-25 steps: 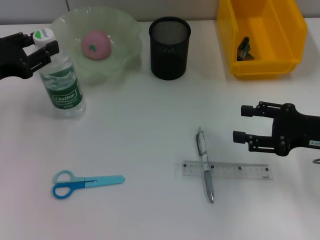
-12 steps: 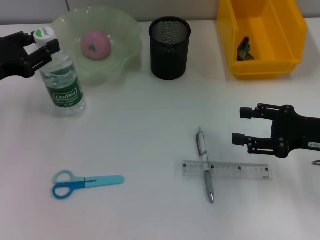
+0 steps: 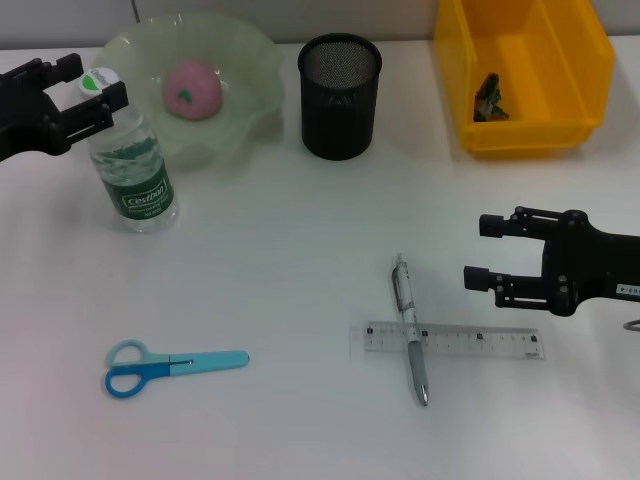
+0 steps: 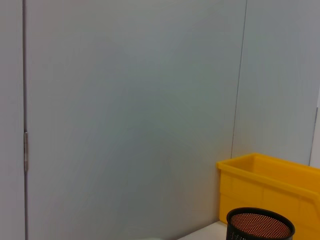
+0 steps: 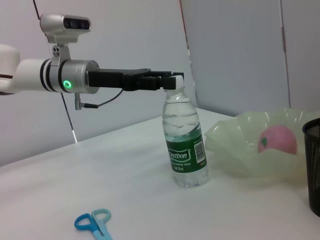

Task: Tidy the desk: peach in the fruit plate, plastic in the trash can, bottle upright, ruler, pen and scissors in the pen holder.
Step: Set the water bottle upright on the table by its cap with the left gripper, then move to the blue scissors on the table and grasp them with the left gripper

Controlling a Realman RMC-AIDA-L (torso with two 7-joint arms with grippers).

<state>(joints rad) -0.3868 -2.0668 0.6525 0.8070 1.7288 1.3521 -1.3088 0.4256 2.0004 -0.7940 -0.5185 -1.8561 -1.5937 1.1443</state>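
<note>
The left gripper [image 3: 92, 92] was opening around the white cap of the bottle [image 3: 135, 170], which stood almost upright on the table [image 3: 280, 260], just beside the fruit plate [image 3: 245, 95] holding the peach [image 3: 192, 88]. Beyond the plate from the bottle stood the pen holder [image 3: 340, 96], then the yellow trash can [image 3: 520, 70]. The right gripper [image 3: 480, 250] hung with its jaws apart and empty, far from the bottle, near the pen [image 3: 410, 325] lying across the ruler [image 3: 470, 342]; the scissors [image 3: 165, 365] lay in front of the bottle.

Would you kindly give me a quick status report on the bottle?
Left gripper opening around bottle cap, bottle upright on desk. Right gripper open, hovering beside pen and ruler. Nothing blocking.
</note>
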